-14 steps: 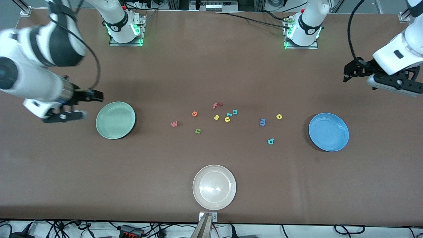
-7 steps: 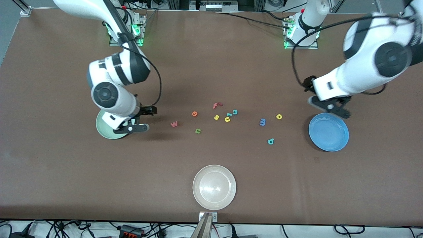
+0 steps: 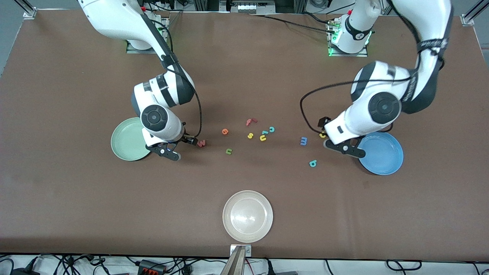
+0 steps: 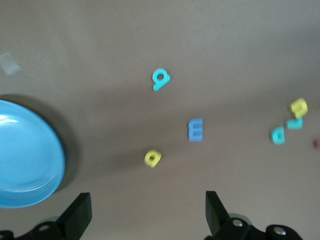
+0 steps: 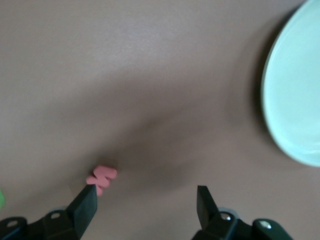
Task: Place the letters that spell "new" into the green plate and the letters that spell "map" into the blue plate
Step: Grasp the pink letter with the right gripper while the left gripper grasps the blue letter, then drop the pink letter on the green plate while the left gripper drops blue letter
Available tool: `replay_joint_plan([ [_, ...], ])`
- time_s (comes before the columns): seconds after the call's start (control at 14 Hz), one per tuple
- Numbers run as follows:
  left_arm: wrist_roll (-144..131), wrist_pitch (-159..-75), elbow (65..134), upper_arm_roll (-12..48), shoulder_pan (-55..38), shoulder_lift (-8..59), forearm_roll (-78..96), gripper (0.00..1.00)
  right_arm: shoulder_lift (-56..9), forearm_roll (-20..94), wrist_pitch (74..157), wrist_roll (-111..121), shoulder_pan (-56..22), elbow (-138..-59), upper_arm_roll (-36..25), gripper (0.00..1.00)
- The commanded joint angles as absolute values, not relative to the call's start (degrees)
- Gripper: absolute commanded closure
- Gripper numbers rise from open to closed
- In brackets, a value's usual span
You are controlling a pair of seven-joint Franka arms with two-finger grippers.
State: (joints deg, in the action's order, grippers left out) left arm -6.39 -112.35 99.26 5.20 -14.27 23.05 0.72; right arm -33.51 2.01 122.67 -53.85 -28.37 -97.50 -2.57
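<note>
— On the bench (image 3: 76,198), what do we see at the right arm's end?

— We see the green plate (image 3: 128,139) with nothing in it. The right claw (image 5: 145,202) hangs low just beside it, toward the middle of the bench, its fingers spread. In the right wrist view the pink "w" (image 5: 101,179) lies at the tip of 1 finger (image 5: 86,202), outside the gap; we cannot tell whether they touch.

— And the rest of "new"?

— We find the orange "e" (image 3: 225,131) and the green "n" (image 3: 229,151) on the bench toward the middle, the "n" nearer the front camera.

— What about the left arm's end?

— We see the blue plate (image 3: 382,154), also bare. The left claw (image 4: 145,215) hangs beside its rim with fingers spread wide, gripping nothing. In the left wrist view the yellow "a" (image 4: 152,158) lies on the bench between the lines of the 2 fingers, just ahead of their tips. The blue "m" (image 3: 303,141) sits near it, and the teal "p" (image 3: 313,163) lies nearer the front camera.

— Anything else?

— We count 6 spare letters clustered mid-bench: a red "f" (image 3: 250,122), another red one, a yellow "s" (image 3: 250,135), a yellow "u" (image 3: 263,138), a teal "c" (image 3: 272,129) and another teal one. A white plate (image 3: 248,216) sits nearest the front camera.
</note>
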Motion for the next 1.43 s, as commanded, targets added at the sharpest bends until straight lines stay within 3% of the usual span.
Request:
replay_joint_plan([
  [0.0,-13.0,-119.5,100.8,4.92,-16.96,27.49,0.62,0.0,-36.38,2.55,126.29,-65.44,-29.71,-96.59,-3.08,0.13],
  [0.21,-13.27,-130.74,105.54,4.92,-18.36,31.02,0.53,0.0,-38.31,2.72,128.67,-71.43,-31.63,-96.5,-3.08,0.29],
  [0.43,-13.27,-136.75,109.24,4.83,-20.21,32.25,0.27,0.03,-39.9,2.72,132.09,-77.6,-32.78,-96.5,-3.08,0.31],
  [0.5,-13.27,-136.93,109.42,4.83,-20.39,32.6,0.0,0.1,-39.99,2.72,132.71,-78.22,-32.78,-96.5,-3.08,0.31],
  [0.64,-13.27,-136.85,109.77,4.83,-21.09,32.87,-0.09,0.35,-40.34,2.72,133.5,-79.19,-32.87,-96.5,-3.08,0.31],
  [0.72,-13.18,-136.85,110.3,4.66,-21.35,32.87,-0.17,0.41,-40.6,2.72,133.77,-79.28,-32.87,-96.5,-3.08,0.31],
  [0.93,-13.27,-137.02,110.13,4.48,-21.36,33.84,-0.7,0.42,-41.22,2.72,135.61,-81.46,-33.22,-96.5,-3.08,0.32],
  [1.15,-13.18,-137.11,109.87,4.31,-21.45,33.92,-1.4,0.56,-41.83,2.72,136.49,-81.82,-33.57,-96.5,-3.08,0.38],
  [1.29,-13.27,-137.2,109.25,4.04,-21.1,34.36,-4.21,0.57,-41.92,2.72,136.93,-83.23,-33.66,-96.59,-3.08,0.4],
  [1.36,-13.27,-137.28,109.16,4.04,-21.09,34.45,-4.31,0.64,-41.92,2.72,136.93,-83.32,-34.1,-96.59,-3.08,0.46],
])
